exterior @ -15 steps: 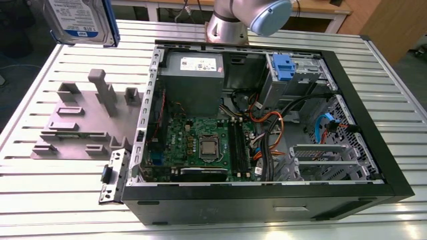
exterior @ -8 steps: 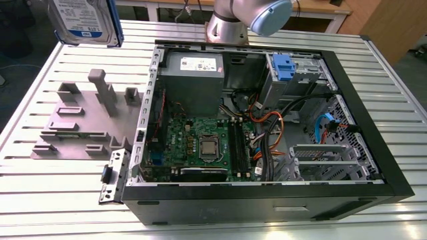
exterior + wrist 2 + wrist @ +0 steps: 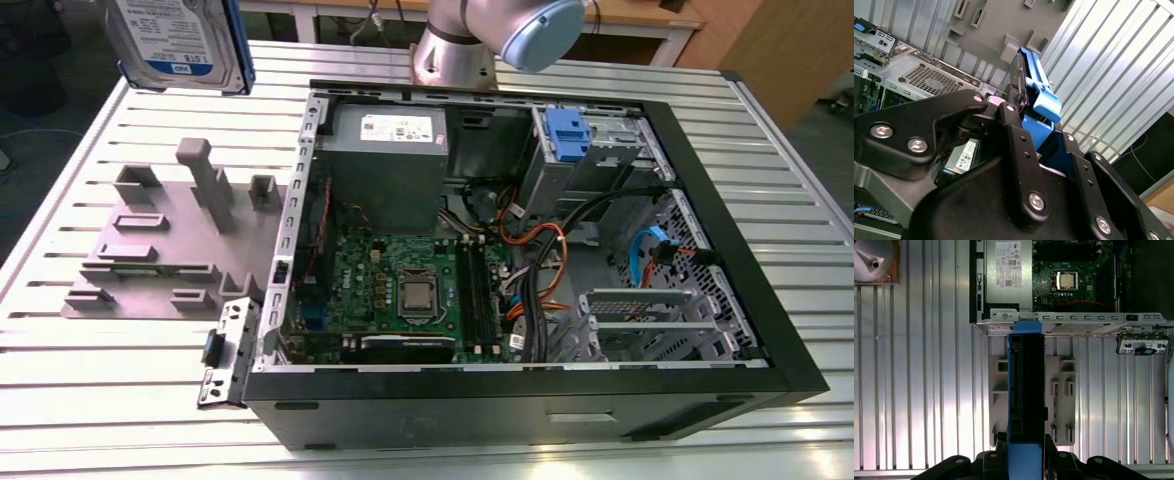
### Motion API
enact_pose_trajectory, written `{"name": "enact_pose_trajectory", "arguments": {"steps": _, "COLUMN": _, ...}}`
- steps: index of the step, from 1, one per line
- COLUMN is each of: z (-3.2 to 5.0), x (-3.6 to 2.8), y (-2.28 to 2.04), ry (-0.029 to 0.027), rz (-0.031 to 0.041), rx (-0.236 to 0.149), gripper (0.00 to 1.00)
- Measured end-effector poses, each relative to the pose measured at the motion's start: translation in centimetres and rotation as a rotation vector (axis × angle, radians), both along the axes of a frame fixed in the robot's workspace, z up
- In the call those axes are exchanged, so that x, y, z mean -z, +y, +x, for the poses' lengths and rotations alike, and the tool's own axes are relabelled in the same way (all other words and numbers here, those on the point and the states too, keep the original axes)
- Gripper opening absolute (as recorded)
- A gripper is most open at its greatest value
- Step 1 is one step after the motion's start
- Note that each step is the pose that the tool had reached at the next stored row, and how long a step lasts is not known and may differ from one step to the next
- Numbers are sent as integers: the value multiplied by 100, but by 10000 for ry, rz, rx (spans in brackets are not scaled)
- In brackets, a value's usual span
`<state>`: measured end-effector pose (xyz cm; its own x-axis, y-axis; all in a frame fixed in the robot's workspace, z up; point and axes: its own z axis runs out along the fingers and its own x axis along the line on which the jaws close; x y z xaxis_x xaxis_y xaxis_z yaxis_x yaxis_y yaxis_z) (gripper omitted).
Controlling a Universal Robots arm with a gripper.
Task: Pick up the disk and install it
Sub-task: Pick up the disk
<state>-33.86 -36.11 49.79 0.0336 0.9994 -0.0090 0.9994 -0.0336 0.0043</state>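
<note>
The disk (image 3: 180,40), a silver hard drive with a white-and-blue label and blue side rails, hangs high in the air at the exterior view's far left, above the table's back corner. In both wrist views my gripper (image 3: 1025,452) is shut on the disk (image 3: 1026,390), its black fingers (image 3: 1013,120) pressing the blue rails. The disk (image 3: 1034,95) stands on edge over the grey fixture (image 3: 1061,400), just outside the open computer case (image 3: 1079,317). The drive bay with its blue latch (image 3: 567,135) sits at the case's far corner.
The open computer case (image 3: 787,330) lies on its side across the slatted table, with the grey power supply box (image 3: 387,160), motherboard and cables inside. The grey fixture (image 3: 160,240) stands at the exterior view's left. The arm's base (image 3: 467,40) rises behind the case.
</note>
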Motion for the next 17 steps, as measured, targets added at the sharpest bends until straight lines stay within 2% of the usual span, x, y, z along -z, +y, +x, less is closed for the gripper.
{"name": "enact_pose_trajectory", "arguments": {"steps": 17, "z": 162, "x": 0, "y": 0, "ry": 0, "rz": 0, "rx": 1, "gripper": 36}}
